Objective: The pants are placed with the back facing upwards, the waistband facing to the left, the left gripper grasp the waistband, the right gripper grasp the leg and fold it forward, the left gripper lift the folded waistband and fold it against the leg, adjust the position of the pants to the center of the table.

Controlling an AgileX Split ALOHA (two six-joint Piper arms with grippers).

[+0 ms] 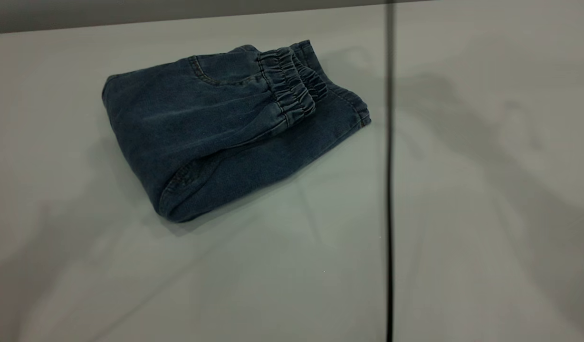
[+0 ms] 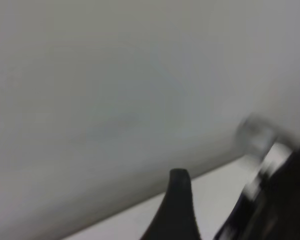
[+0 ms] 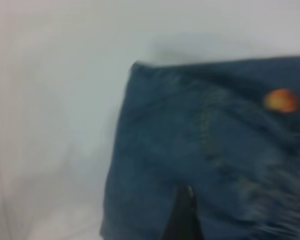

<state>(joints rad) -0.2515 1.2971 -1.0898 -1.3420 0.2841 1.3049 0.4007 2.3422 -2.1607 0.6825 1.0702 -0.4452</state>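
The near part of the table (image 1: 282, 285) is bare; farther back, toward its far left corner and off-centre, lie the pants (image 1: 211, 133), folded into a compact bundle with the waistband (image 1: 289, 85) doubled on top toward the right. Neither arm appears in the exterior view. The left gripper (image 2: 220, 215) hangs over bare table, holding nothing; how wide it stands I cannot tell. The right gripper (image 3: 182, 215) hovers over the denim, its spread also unclear. Only centring seems left: nudge the bundle low and flat from its folded edge, slowly, so the layers stay stacked.
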